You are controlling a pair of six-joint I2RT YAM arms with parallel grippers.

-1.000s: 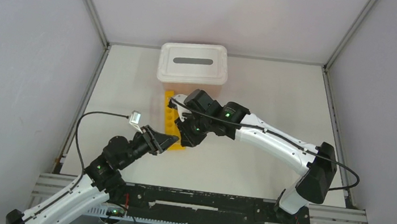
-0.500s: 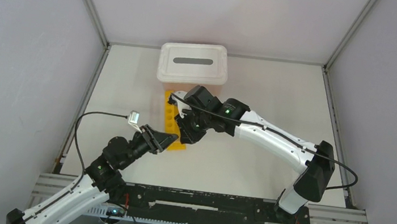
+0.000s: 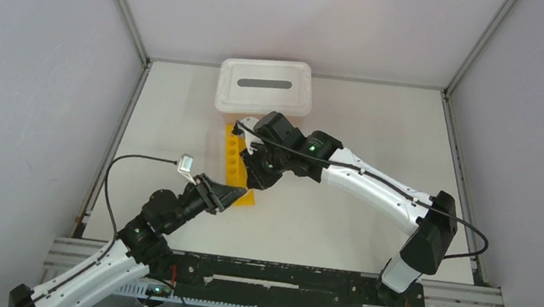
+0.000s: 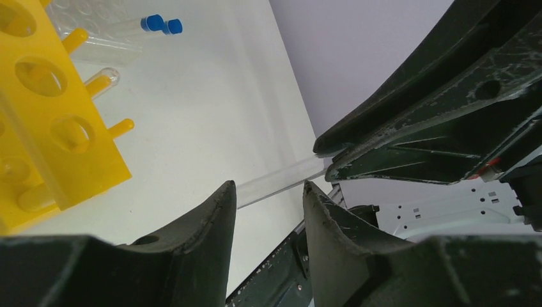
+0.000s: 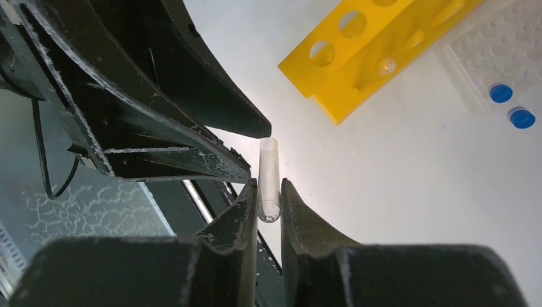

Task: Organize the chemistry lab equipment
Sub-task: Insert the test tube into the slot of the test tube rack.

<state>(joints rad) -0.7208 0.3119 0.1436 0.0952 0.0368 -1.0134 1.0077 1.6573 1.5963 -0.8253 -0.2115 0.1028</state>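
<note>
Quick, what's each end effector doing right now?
Left end effector: open, jaws apart, gripping nothing.
Right end effector: closed on a thin clear test tube.

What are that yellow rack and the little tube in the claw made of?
The yellow rack looks like moulded plastic: opaque, smooth, evenly coloured, with a slight sheen. The tube is see-through with a shiny rim; it could be glass or clear plastic, and I cannot tell which.

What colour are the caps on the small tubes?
Blue caps, clearest in the right wrist view.
</note>
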